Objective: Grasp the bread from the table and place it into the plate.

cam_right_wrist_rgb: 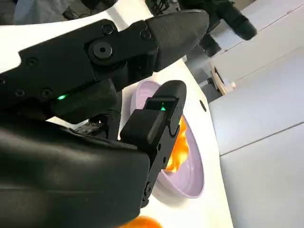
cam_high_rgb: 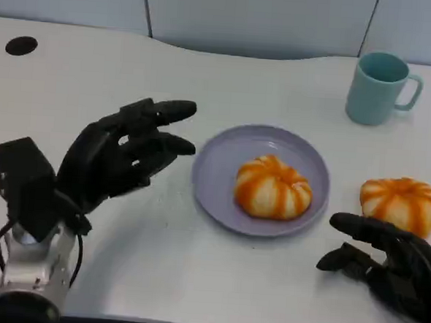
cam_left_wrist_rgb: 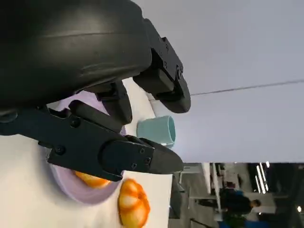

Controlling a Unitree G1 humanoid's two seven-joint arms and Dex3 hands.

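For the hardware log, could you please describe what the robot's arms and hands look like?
The left hand is matte black with many jointed, round-tipped fingers, on a silver forearm carrying a black box and thin black cables. The right hand is the same matte black; its wrist view shows small green lights on it.

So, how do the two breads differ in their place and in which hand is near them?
The bread on the plate lies inside the purple plate; the bread on the table lies on the white table, right of the plate. The right hand is close beside the table bread; no hand touches either. Both are round, orange-and-white striped.
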